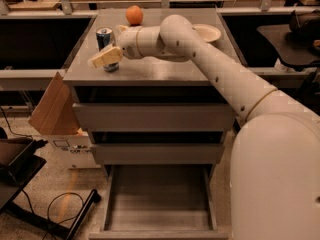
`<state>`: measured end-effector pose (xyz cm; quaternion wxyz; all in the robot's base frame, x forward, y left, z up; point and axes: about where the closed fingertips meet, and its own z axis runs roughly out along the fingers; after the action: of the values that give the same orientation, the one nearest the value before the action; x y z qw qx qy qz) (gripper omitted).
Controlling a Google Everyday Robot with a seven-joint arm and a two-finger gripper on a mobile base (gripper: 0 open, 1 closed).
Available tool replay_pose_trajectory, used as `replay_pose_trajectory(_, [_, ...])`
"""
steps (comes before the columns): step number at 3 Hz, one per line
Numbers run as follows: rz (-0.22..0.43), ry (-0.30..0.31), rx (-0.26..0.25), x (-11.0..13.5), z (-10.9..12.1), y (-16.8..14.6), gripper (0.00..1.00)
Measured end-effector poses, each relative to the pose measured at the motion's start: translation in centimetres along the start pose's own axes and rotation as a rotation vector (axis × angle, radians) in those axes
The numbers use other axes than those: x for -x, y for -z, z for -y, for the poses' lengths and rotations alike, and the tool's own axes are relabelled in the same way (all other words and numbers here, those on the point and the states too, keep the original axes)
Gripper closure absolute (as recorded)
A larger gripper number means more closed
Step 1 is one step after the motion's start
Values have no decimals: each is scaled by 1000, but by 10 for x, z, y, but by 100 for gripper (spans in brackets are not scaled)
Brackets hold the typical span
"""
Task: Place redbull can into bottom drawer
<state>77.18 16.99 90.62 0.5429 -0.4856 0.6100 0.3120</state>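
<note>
The redbull can (104, 37), blue and silver, stands upright at the left of the grey cabinet's top (170, 69). My gripper (106, 58) reaches in from the right and sits right at the can's front, covering its lower half. It does not yet hold the can. The bottom drawer (157, 204) is pulled out at the foot of the cabinet, grey inside and with nothing in it. The two shallower drawers above it are closed.
An orange (134, 15) sits at the back of the cabinet top, behind the can. A pale bowl (209, 32) lies at the back right. A cardboard box (50, 109) leans at the cabinet's left side. Cables and a dark stand lie on the floor at lower left.
</note>
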Motion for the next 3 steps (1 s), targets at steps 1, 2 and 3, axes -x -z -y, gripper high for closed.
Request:
replay_pose_trajectory(1, [21,-14,-6,1,1,-20,26])
replay_pose_trajectory(2, [30,-24,-9,-2,2,-28,49])
replay_pose_trajectory(3, [30,-24,-4,-2,0,-30,72])
